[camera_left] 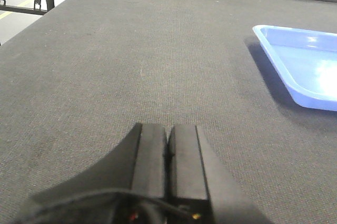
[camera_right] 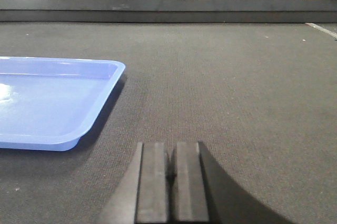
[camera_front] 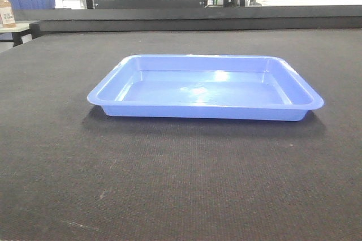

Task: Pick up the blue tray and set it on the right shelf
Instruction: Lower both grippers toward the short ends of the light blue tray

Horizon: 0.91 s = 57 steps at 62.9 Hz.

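Closest to each wrist camera, a black pincer is seen low over the desk (camera_front: 169, 190). The left pincer (camera_left: 167, 129) and the right pincer (camera_right: 171, 148) each have their pads pressed together, and nothing is held. The blue tray (camera_front: 169, 91) is set flat and empty on the dark woven desk surface, with its long side turned to the front camera. It appears at the right edge of the left wrist view (camera_left: 305, 71) and at the left edge of the right wrist view (camera_right: 47, 103). It is therefore placed between the two pincers and touched by neither.

The step in hand is judged to be the approach, as no grasp has been made. The pads should be parted before the rim is reached. The flared rim is likely the only purchase offered, so it should be pinched squarely at the short ends. The glossy plastic may slip, so the tray should be kept level when lifted.

Both arms are held low, with the pincers pointed forward nearly parallel to the desk. The right shelf cannot be made out with certainty in the cluttered background.
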Available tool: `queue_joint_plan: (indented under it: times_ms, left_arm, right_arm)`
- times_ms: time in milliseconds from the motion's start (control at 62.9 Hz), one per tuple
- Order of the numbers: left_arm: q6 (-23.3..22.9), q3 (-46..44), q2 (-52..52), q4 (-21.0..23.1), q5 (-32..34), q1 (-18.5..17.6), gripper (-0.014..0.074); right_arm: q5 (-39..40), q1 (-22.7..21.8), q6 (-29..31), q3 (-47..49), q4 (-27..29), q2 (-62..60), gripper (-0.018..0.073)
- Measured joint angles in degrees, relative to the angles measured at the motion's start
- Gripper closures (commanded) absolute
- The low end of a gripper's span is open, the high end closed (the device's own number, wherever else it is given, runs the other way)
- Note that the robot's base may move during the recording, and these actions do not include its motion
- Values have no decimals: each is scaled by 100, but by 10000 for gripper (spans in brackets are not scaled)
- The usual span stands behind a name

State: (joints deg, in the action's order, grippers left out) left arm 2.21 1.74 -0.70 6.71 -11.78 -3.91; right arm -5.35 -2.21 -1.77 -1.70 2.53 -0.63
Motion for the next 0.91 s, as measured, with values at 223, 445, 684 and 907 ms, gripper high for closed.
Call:
queue_joint_plan:
  times_ms: [223, 445, 684, 907]
  left_arm:
    - [0, 0, 0, 0, 0, 0, 645]
    - [0, 0, 0, 0, 0, 0, 645]
    - [0, 0, 0, 0, 114, 0, 645]
    - [0, 0, 0, 0, 1073, 0, 645]
  right_arm:
    - [0, 0, 0, 0, 0, 0, 501]
    - [0, 0, 0, 0, 0, 0, 501]
    - [0, 0, 0, 0, 0, 0, 501]
    - [79, 0, 0, 0, 0, 0, 501]
